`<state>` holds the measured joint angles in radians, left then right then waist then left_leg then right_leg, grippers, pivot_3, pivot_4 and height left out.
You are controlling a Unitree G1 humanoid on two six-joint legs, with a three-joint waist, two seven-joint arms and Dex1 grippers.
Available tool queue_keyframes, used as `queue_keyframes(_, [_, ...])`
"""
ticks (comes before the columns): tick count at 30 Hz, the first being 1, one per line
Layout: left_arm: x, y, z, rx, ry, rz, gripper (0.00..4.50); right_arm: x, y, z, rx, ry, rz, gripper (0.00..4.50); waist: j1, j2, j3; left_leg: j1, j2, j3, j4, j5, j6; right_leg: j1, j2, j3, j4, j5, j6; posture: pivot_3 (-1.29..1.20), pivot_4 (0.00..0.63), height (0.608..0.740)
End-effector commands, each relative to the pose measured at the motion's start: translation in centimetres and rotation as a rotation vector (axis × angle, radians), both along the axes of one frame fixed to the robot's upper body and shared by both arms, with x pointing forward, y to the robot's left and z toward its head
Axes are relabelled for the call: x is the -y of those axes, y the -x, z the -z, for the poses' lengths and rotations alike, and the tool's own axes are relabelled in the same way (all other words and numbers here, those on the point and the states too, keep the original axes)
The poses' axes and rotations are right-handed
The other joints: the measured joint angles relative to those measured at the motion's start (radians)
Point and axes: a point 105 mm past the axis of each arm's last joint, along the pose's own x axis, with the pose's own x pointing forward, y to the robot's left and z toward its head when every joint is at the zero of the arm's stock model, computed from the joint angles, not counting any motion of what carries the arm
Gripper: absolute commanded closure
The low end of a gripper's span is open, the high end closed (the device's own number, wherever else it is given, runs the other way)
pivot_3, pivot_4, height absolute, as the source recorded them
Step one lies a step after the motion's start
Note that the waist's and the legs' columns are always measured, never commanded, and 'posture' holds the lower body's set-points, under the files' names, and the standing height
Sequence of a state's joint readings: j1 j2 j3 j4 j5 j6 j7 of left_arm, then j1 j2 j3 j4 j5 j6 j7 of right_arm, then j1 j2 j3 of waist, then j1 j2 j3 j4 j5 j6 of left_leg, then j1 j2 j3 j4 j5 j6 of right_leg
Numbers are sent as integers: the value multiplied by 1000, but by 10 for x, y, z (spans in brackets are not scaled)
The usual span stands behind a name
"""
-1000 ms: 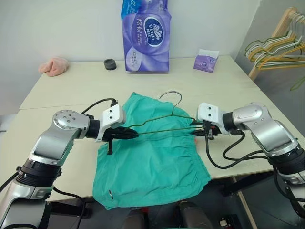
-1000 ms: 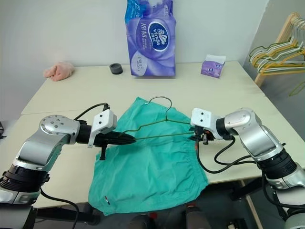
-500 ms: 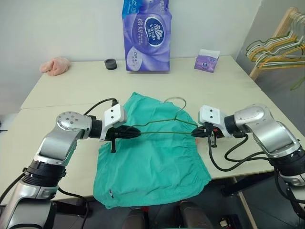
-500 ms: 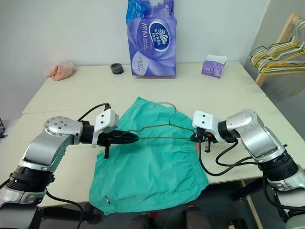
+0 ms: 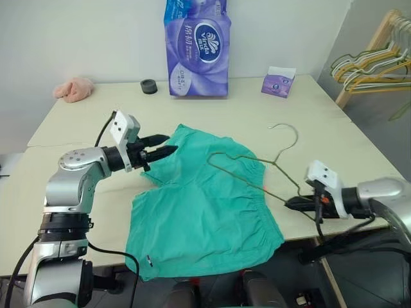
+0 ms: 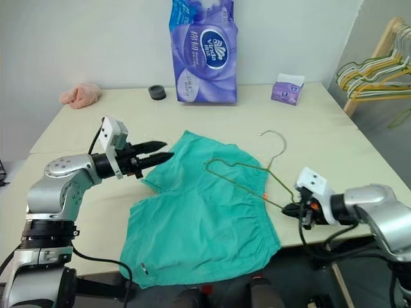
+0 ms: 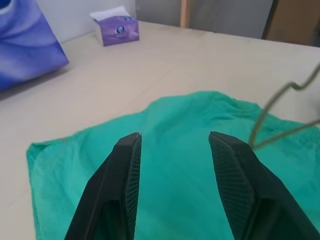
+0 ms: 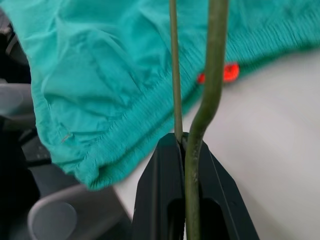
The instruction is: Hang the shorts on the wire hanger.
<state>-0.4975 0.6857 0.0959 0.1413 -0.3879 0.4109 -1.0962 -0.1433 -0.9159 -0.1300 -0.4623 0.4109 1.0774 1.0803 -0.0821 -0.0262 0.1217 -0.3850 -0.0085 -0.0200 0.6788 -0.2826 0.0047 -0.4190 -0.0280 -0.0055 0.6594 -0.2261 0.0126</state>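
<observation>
The teal-green shorts (image 5: 205, 212) lie flat on the table, their near edge hanging over the front. The thin olive wire hanger (image 5: 247, 168) runs slantwise across the shorts' right side, its hook (image 5: 287, 130) over bare table. My right gripper (image 5: 292, 203) is shut on the hanger's near corner by the table's front right edge. In the right wrist view the fingers (image 8: 165, 165) pinch the wire (image 8: 175, 75) beside the orange tag (image 8: 225, 72). My left gripper (image 5: 160, 145) stands open at the shorts' far left corner, and nothing lies between its fingers (image 7: 127, 170).
A tall purple tissue pack (image 5: 197, 48), a small purple tissue box (image 5: 277, 81), a black round object (image 5: 148, 86) and a pink cloth lump (image 5: 73, 88) sit along the table's far side. Past the table's right end, yellow and green hangers hang on a wooden rack (image 5: 376, 61).
My left gripper let go of the hanger, opened and swung to the shorts' far left corner. My right gripper pulled the hanger right and toward the front edge, so it now lies slantwise.
</observation>
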Motion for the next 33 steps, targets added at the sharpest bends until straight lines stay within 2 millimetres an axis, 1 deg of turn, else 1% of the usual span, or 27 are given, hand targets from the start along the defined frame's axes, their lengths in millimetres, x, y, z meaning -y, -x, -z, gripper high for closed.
queue_keyframes(1, [13,16,1,40,-101,136,2245,19,16,-2,-47,-52,134,4500,1,0,0,0,0,0,0,0,0,0,0,0,0,0,0,-234,96,740])
queue_keyframes(3, [20,23,4,23,-109,195,2245,32,29,7,-114,-81,224,4500,0,0,0,1,0,0,0,0,0,1,2,0,0,0,0,-242,96,740])
queue_keyframes(6, [24,25,6,21,-123,226,2245,42,45,18,-197,-125,307,4500,-4,0,0,1,0,1,0,0,0,2,5,1,0,-1,0,-253,101,740])
queue_keyframes(9, [25,22,6,20,-127,226,2245,44,56,27,-249,-164,354,4500,-8,0,0,4,1,1,0,-1,1,4,6,2,-1,-4,4,-256,101,740])
queue_keyframes(12, [26,20,7,24,-144,233,2245,46,66,37,-292,-170,375,4500,-9,0,0,4,1,1,0,-1,1,4,7,2,-1,-5,4,-253,102,740])
queue_keyframes(15, [27,19,7,27,-150,238,2245,43,70,39,-319,-199,383,4500,-9,0,0,4,1,2,0,-1,1,4,7,3,-1,-5,5,-249,100,740])
queue_keyframes(17, [27,19,6,25,-145,233,2245,42,71,40,-330,-205,386,4500,-10,0,0,5,1,2,0,-1,1,4,7,3,-1,-5,5,-242,97,740])
queue_keyframes(19, [27,19,6,26,-146,227,2245,38,70,39,-326,-214,363,4500,-9,0,0,5,1,2,0,-1,1,4,7,3,-1,-6,5,-240,95,740])
queue_keyframes(23, [23,18,4,32,-152,204,2245,28,60,32,-303,-235,312,4500,-9,0,0,5,1,2,0,-1,1,4,7,3,-1,-6,5,-228,89,740])
queue_keyframes(29, [17,16,3,43,-162,171,2245,24,48,26,-282,-228,270,4500,-6,0,0,5,1,2,0,-2,1,4,7,3,-1,-6,5,-211,84,740])
queue_keyframes(33, [13,16,4,44,-166,153,2245,17,42,27,-299,-223,229,4500,-6,0,0,5,1,2,0,-2,1,4,7,3,-1,-6,5,-205,82,740])
